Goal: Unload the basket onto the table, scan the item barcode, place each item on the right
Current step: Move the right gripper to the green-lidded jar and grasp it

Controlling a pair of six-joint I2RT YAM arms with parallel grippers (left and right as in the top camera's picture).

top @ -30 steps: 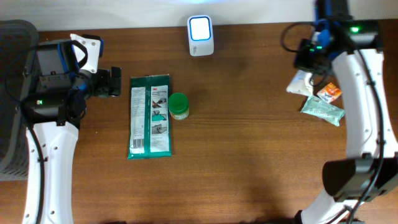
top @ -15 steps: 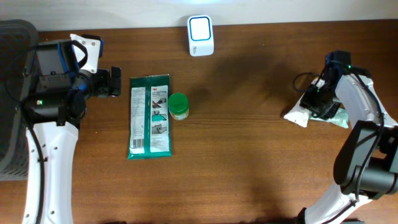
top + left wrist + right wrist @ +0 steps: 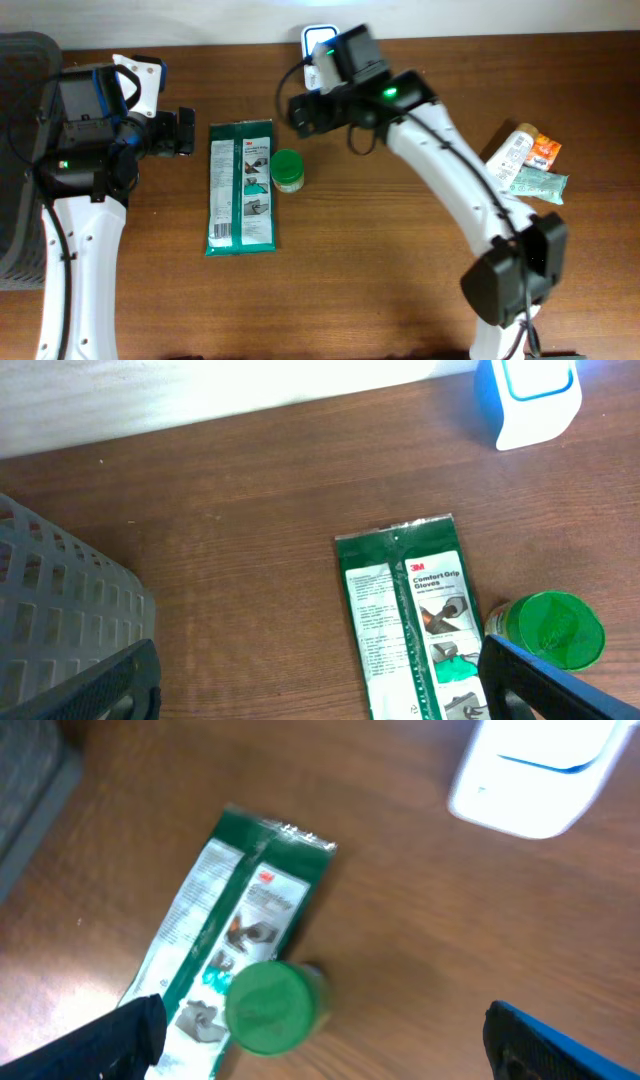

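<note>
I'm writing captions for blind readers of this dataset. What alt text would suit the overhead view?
The right end effector hovers by a green-lidded jar standing beside a green glove packet on a wooden table, a white scanner at the far edge. The left end effector sits left of the packet; three small packages lie at the right.

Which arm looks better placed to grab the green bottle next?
Probably right: its open tool hovers near the green bottle. The left tool sits beyond the glove pack.

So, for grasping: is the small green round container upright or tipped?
Upright: seen from overhead, the small green round container shows its circular lid facing up.
</note>
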